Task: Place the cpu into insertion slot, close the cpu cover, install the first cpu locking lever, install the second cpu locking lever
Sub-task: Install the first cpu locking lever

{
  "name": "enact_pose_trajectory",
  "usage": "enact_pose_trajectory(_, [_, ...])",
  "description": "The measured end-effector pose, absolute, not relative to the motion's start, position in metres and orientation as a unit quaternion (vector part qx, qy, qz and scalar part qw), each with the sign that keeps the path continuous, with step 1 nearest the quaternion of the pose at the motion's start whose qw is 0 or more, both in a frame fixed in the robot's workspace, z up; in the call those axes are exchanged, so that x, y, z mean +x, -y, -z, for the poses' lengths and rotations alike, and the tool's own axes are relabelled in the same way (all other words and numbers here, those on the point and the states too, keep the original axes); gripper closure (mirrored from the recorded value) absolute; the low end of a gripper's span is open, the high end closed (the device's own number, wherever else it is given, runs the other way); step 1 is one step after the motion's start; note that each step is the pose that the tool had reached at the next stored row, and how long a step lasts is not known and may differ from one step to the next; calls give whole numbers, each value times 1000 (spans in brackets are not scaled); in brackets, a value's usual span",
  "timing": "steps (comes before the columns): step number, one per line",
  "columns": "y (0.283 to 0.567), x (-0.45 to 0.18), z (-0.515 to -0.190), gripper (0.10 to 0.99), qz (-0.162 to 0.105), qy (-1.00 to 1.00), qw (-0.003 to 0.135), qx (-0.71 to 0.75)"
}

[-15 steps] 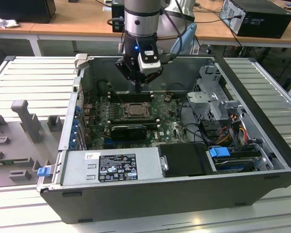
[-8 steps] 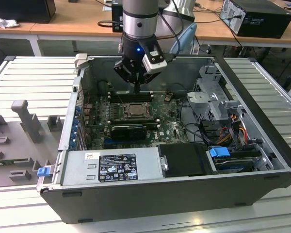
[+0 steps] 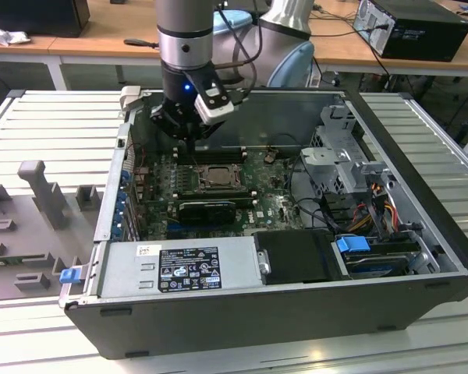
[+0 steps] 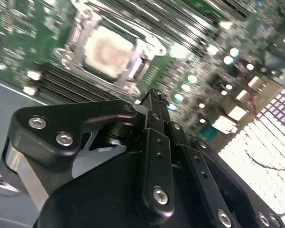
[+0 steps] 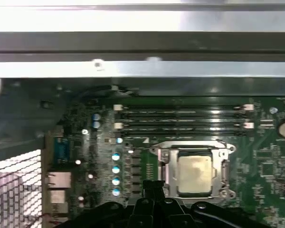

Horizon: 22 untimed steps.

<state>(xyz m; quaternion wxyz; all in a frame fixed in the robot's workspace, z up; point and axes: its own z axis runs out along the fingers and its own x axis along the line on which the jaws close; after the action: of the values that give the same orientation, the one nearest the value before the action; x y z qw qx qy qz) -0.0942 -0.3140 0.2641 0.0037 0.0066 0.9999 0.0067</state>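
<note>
Lever stage, by the look of it: the pale, matte cpu lies flat in the insertion slot, the silver-grey metal cpu cover framing it. The black pincer hovers above and near the slot, fingers pressed together, gripping nothing. Thin sprung levers call for a narrow, firm, well-aimed push. The green circuit board surrounds the slot.

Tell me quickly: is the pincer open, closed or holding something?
Pincer: closed, holding nothing, close to the chip on the green board.
</note>
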Motion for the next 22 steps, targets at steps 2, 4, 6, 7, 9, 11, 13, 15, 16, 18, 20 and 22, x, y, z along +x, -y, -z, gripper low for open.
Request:
enact_pose_trajectory(2, [314,-106,-263,980,-7,-1000,4,7])
enact_pose_trajectory(4, [311,-118,-262,980,-7,-1000,4,7])
enact_pose_trajectory(6, [301,-120,-258,980,-8,-1000,4,7])
enact_pose_trajectory(7, [294,-120,-257,980,-8,-1000,4,7])
enact_pose_trajectory(9, [285,-118,-256,980,-8,-1000,4,7])
enact_pose_trajectory(11, [281,-114,-256,980,-8,-1000,4,6])
enact_pose_trajectory(13, [280,-104,-255,980,-8,-1000,4,7])
enact_pose_trajectory(15, [280,-97,-255,980,-8,-1000,4,6])
enact_pose_trajectory(16, [280,-92,-254,980,-8,-1000,4,7])
enact_pose_trajectory(18, [280,-83,-254,980,-8,-1000,4,6])
enact_pose_trajectory(20, [280,-68,-253,980,-8,-1000,4,7])
enact_pose_trajectory(22, [280,-61,-253,980,-9,-1000,4,7])
